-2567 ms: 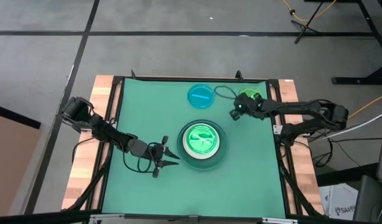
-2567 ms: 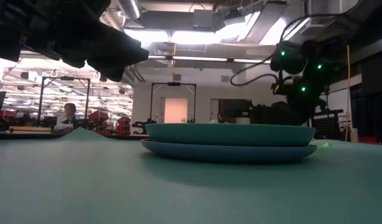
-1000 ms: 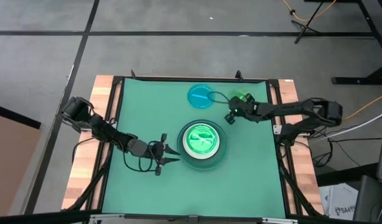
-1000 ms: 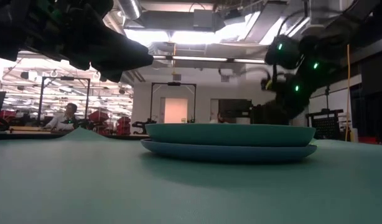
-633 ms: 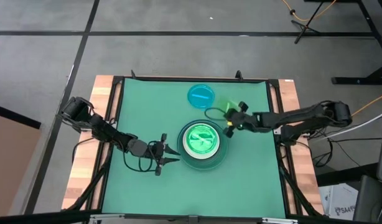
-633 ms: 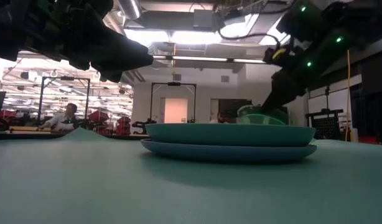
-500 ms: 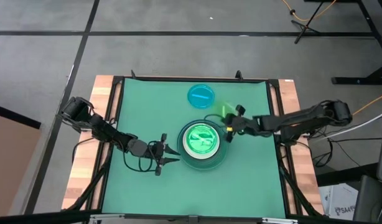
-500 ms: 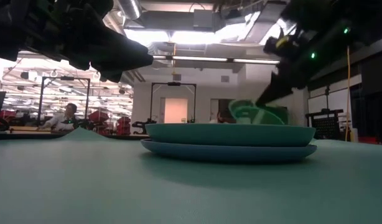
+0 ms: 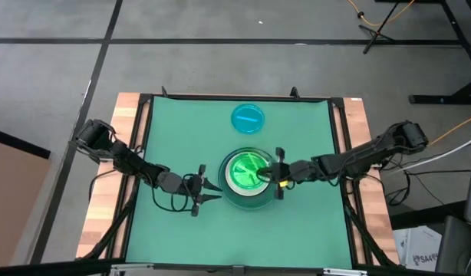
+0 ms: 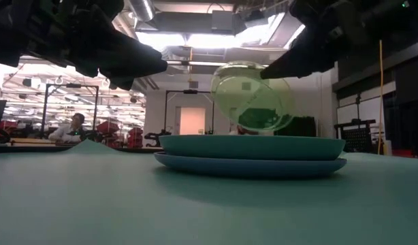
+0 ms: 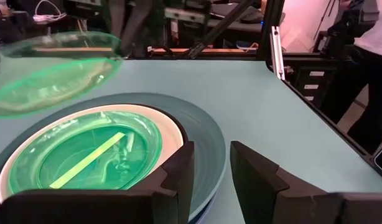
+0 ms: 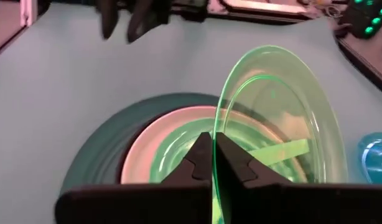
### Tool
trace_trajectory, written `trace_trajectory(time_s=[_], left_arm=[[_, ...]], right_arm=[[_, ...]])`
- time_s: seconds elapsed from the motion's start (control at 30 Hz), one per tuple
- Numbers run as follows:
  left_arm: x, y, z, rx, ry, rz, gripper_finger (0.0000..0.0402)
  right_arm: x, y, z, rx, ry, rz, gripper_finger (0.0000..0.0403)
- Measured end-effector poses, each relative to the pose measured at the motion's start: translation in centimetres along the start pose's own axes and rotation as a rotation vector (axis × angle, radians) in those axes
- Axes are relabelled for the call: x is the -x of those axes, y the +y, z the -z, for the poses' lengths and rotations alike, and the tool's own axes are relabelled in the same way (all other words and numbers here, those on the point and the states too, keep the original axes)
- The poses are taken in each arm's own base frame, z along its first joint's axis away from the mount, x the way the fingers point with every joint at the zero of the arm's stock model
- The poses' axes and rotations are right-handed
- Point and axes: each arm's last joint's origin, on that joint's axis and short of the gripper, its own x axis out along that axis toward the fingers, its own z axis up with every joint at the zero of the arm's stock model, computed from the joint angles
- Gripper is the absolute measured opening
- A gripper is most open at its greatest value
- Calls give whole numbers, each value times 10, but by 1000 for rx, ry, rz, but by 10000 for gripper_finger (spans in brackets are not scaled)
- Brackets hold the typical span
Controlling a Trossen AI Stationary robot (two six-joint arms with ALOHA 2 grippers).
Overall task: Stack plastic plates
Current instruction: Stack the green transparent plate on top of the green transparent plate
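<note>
A stack of plastic plates (image 9: 232, 199) stands mid-table: a large teal one over a pale blue one, then black, white and a green plate (image 11: 85, 155) on top. My right gripper (image 9: 273, 175) is shut on a small bright green see-through plate (image 10: 253, 95) that hangs tilted above the stack's right part. My left gripper (image 11: 211, 167) waits open beside the stack's left rim, level, with nothing between its fingers. A small cyan plate (image 9: 248, 117) lies flat on the mat toward the far edge. My right gripper pinches the bright green plate's rim (image 12: 218, 132) between its two shut fingers. The fingers come level from the table's right side. The plate is lifted clear of the stack, tipped steeply on edge, its hollow side turned toward the far edge.
Green mat (image 9: 174, 130) covers the table inside a black frame (image 9: 143, 153); wooden strips run along both sides. A loose cable (image 9: 166, 203) loops by my left gripper. A person (image 11: 371, 74) stands beyond the table's edge.
My right gripper has carried the bright green plate from the far right of the mat toward the near edge and left, to above the stack. The plate has risen and tipped from nearly flat to steeply on edge.
</note>
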Motion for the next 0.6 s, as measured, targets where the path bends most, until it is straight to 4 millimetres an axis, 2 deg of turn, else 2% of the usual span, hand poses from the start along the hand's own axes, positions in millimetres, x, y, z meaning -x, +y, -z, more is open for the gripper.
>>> trace_trajectory(time_s=[0.37, 0.6], left_arm=[[0, 0, 0, 0, -1, 0, 97], [0, 0, -1, 2, -13, -3, 97]], right_arm=[[-17, 21, 15, 156, 32, -95, 0], [-32, 26, 21, 203, 85, -91, 0]])
